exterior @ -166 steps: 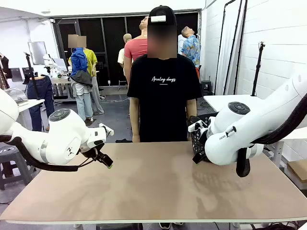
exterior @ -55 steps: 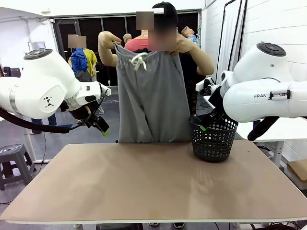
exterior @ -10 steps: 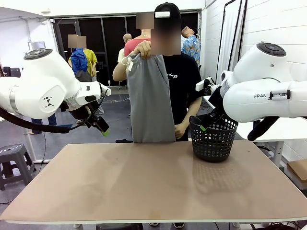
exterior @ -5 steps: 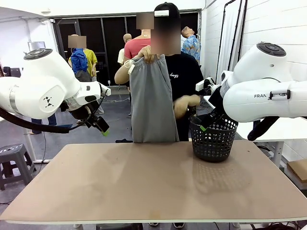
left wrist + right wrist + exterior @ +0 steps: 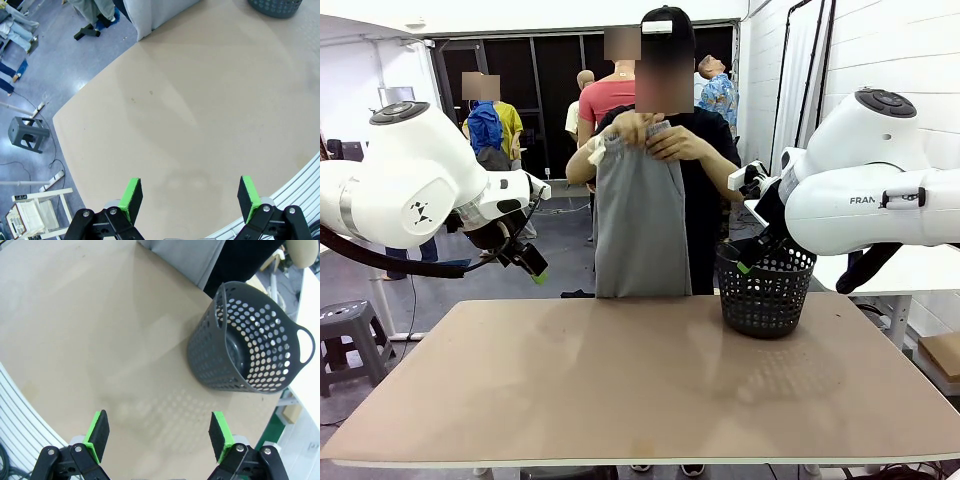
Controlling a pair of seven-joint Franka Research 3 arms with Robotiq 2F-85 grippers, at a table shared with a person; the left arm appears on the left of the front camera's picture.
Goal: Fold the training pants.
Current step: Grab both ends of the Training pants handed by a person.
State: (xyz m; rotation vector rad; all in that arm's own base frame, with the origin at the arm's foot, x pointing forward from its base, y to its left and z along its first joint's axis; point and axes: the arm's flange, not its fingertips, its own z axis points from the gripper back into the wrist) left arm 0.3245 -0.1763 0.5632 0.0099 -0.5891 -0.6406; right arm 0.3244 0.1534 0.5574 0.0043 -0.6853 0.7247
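The person at the far side of the table holds the light grey training pants (image 5: 640, 225) up by the waistband with both hands, folded lengthwise into one narrow hanging strip whose hem reaches the table's far edge. The same grey cloth shows at the top of the left wrist view (image 5: 155, 12) and of the right wrist view (image 5: 192, 257). My left gripper (image 5: 535, 262) hovers above the table's left side, open and empty (image 5: 189, 197). My right gripper (image 5: 752, 255) hangs beside the basket, open and empty too (image 5: 159, 435).
A black mesh basket (image 5: 765, 290) stands on the table's far right (image 5: 250, 352). The tan table (image 5: 640, 390) stretches bare between the arms. A grey stool (image 5: 27, 136) sits on the floor past the table's left edge.
The person's free hand has risen from near the basket to the waistband, so both hands now grip the top of the folded pants. Both arms have risen since the earliest picture.
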